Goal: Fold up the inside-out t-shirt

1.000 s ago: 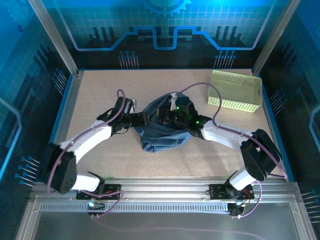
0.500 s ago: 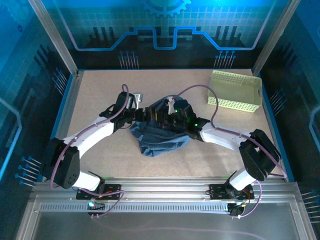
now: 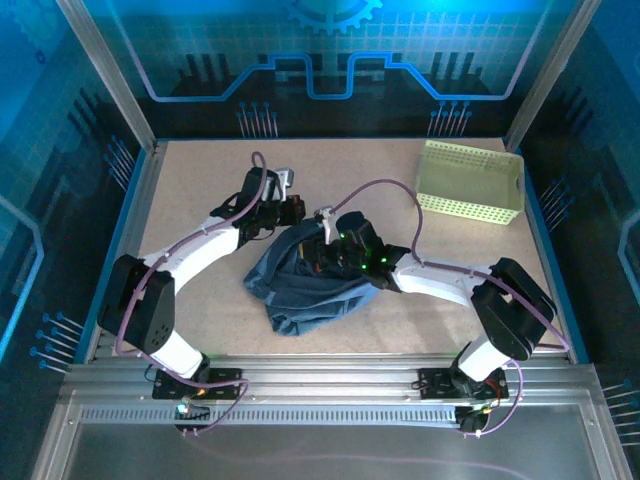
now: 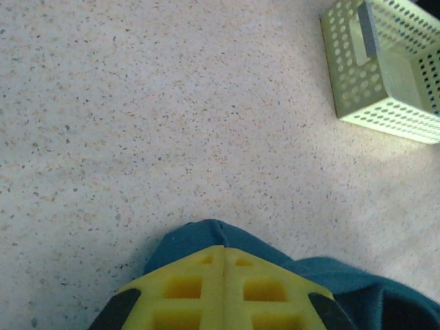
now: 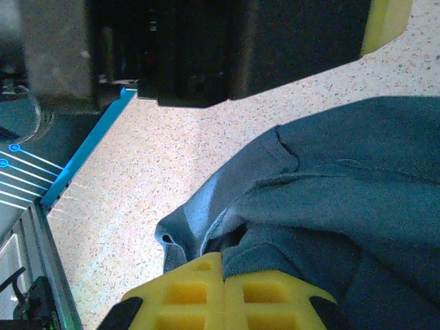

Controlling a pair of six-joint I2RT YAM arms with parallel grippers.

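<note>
Currently, the inside-out t-shirt lies bunched mid-table.
We see only the right gripper pinching its fabric; basket at 2 o'clock.

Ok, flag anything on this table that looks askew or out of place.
Only the t-shirt: it lies in a crumpled, lopsided heap mid-table, nowhere near flat, with only the right gripper pinched shut on a bit of its fabric. The basket sits upright at the far right, nothing spilled.
</note>
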